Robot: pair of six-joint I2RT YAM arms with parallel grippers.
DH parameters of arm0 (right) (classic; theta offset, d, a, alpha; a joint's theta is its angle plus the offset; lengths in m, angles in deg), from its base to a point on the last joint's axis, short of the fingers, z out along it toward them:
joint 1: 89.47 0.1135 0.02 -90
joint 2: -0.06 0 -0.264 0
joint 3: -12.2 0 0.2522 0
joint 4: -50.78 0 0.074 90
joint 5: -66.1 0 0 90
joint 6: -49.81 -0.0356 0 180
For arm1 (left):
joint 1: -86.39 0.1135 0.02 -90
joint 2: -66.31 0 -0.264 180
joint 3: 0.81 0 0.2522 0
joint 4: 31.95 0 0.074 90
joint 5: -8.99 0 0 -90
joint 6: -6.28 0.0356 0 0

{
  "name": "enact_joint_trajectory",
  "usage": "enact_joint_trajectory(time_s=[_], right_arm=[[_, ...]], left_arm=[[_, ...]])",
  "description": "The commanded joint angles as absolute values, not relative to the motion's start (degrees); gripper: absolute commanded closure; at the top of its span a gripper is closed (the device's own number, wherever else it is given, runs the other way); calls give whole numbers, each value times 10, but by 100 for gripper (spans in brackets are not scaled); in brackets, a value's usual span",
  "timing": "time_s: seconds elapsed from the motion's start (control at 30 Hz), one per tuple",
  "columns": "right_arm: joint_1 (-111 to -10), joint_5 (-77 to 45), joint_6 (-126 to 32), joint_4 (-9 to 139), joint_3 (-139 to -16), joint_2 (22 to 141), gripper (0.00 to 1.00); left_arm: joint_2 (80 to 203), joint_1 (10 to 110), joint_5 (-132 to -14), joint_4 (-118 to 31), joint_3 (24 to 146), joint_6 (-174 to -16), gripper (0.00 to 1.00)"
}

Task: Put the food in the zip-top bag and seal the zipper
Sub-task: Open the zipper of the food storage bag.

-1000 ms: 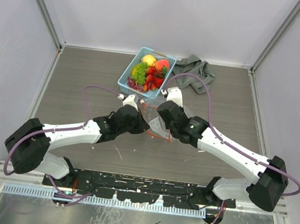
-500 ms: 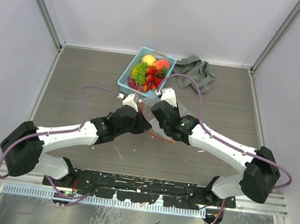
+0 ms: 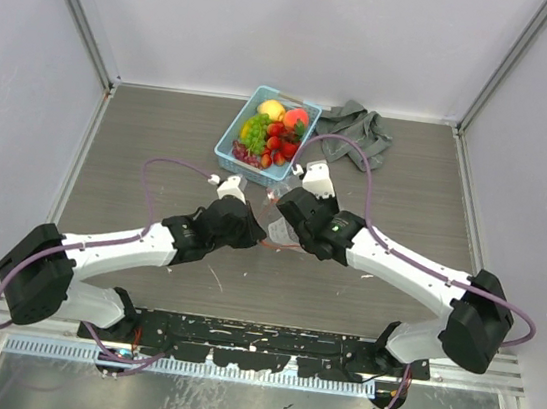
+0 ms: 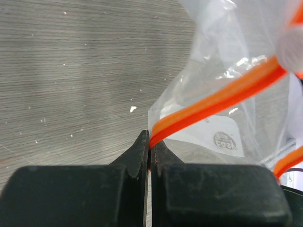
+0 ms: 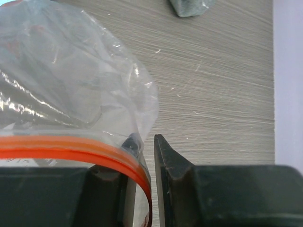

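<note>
Left gripper (image 4: 149, 143): jaws pressed together with no gap, clamped on 1 end of the zipper (image 4: 218, 97). The orange strip runs from the fingertips toward the upper right of the left wrist view.

Right gripper (image 5: 144, 141): jaws narrow, with a slim gap showing. The orange strip curves down between the 2 fingers at the lower centre of the right wrist view. Whether it is pinched cannot be told, as 1 finger sits behind the plastic.

Zip-top bag (image 3: 280, 232): clear and crumpled, at the centre of the top view, between the 2 grippers. In the left wrist view 2 stretches of orange strip show, apart from each other.

Food, all in the light blue basket (image 3: 239, 117) at the upper centre of the top view, above the grippers:
- lemon (image 3: 271, 109), top corner
- peach (image 3: 296, 119), just right of the lemon
- green grapes (image 3: 254, 133), left side
- purple grapes (image 3: 243, 153), lower left
- strawberries (image 3: 279, 145), centre to lower right

Grey cloth (image 3: 355, 135): bunched, just right of the basket.

Table (image 3: 160, 149): grey wood grain, bearing the basket and cloth.
</note>
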State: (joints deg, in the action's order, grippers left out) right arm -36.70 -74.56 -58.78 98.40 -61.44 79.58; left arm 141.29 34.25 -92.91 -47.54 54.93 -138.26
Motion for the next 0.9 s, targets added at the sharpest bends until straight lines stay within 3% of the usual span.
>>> enact_joint_trajectory(time_s=[0.0,0.2,0.3,0.7,0.87], right_arm=[[-366,-823,-585,1005,-635,760,78],[-366,-810,-594,1016,-634,748,99],[-366,-758,-588,1003,-640,750,99],[-366,-683,-578,943,-642,787,99],[-366,-668,-604,945,-630,791,99]], left_arm=[[1377,340,-969,-498,547,-1366,100],[1376,340,-966,-511,564,-1355,100],[1373,340,-949,-491,564,-1361,98],[1372,340,-938,-428,567,-1413,62],[1405,340,-919,-403,574,-1429,55]])
